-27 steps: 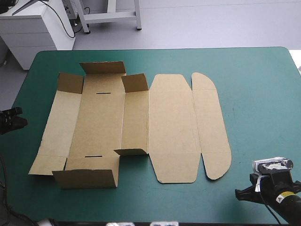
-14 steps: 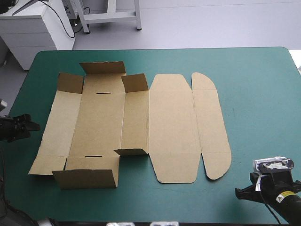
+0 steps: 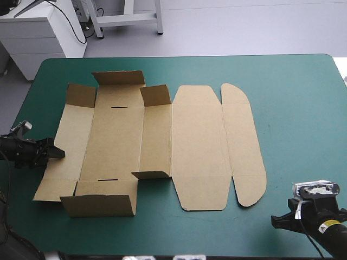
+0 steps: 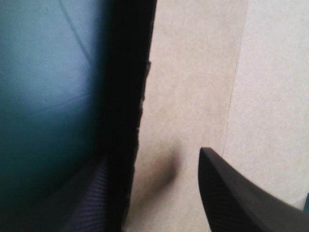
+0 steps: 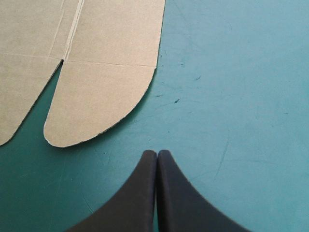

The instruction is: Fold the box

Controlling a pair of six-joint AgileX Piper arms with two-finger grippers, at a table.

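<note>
Your high view gives you the whole layout: one brown cut-board box [image 3: 190,146] lies opened out on the teal-green table cover [image 3: 303,108]. Most of its panels are flat, small flaps [image 3: 156,95] on its left half stand up, and there are two thin dark slots [image 3: 119,107] in the wide panel. You can count two grippers there. The left gripper [image 3: 59,153] is at the box's left edge, its tips just over the outermost panel. The right gripper [image 3: 275,222] sits well apart from the box, off its rounded near-right corner.

Only your left wrist view shows that gripper spread. One black finger [image 4: 241,198] stands over the board and the other is on the cover side, with the box's ragged edge running between them. A dark band [image 4: 125,96] along that edge blurs finger into shadow, so you cannot tell whether the board is touched.

Your right wrist view shows its two fingers pressed together in one point over bare cover. The rounded flap [image 5: 96,104] is just ahead of them and to one side. In the high view that arm is cut off at the picture's corner.
</note>
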